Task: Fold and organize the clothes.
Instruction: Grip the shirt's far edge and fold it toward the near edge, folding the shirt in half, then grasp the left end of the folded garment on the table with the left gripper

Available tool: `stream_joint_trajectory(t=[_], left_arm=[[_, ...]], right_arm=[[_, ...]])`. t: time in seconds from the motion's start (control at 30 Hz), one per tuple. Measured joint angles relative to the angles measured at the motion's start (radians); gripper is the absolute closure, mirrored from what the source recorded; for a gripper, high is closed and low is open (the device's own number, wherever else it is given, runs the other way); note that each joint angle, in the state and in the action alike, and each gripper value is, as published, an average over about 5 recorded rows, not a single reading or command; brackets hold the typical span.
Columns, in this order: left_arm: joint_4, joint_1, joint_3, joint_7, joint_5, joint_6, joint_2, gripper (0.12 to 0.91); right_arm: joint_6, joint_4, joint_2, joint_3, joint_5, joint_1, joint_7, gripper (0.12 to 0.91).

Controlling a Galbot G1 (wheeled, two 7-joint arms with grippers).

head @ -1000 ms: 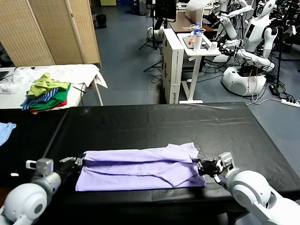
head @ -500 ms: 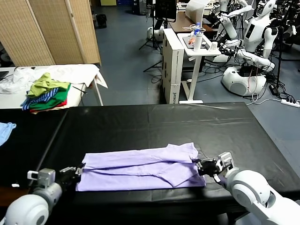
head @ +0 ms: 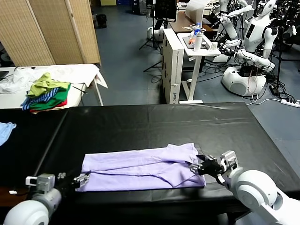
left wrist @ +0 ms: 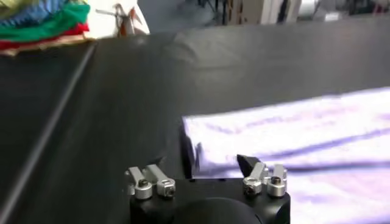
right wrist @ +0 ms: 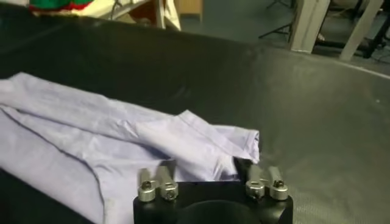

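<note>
The T-shirt point(head: 143, 168) lies lengthwise between my left gripper point(head: 76, 179) and right gripper point(head: 199, 166), one at each end, both spread open, holding nothing.

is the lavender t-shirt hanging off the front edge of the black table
No, in the head view the lavender T-shirt lies folded lengthwise wholly on the black table, short of its front edge.

Black bench point(head: 154, 119) up front. Far left, a white bench point(head: 70, 72) w/ a green, yellow & striped clothes pile point(head: 46, 93) — light blue cloth point(head: 5, 131) at the edge. Bamboo screen point(head: 51, 30) behind.
</note>
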Motion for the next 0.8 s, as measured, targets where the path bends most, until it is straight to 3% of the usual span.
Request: stream_joint_trajectory(t=[0.13,0.33,0.8], left_arm=[[0.037,-0.063,0.013,0.001,-0.028,-0.037,-0.018,0.124],[0.115,-0.164,0.055,0.018,-0.054,-0.059,-0.041,0.123],[0.234,-0.245,0.119,0.035,-0.040,-0.079,-0.080,0.123]], right_arm=[[0.052,-0.066,0.076,-0.025,-0.049,0.049,0.007,0.118],[0.074,-0.163,0.164,-0.050,-0.078,0.100,0.018,0.118],[0.060,-0.272,0.247,-0.056,-0.093,0.113,0.057,0.143]])
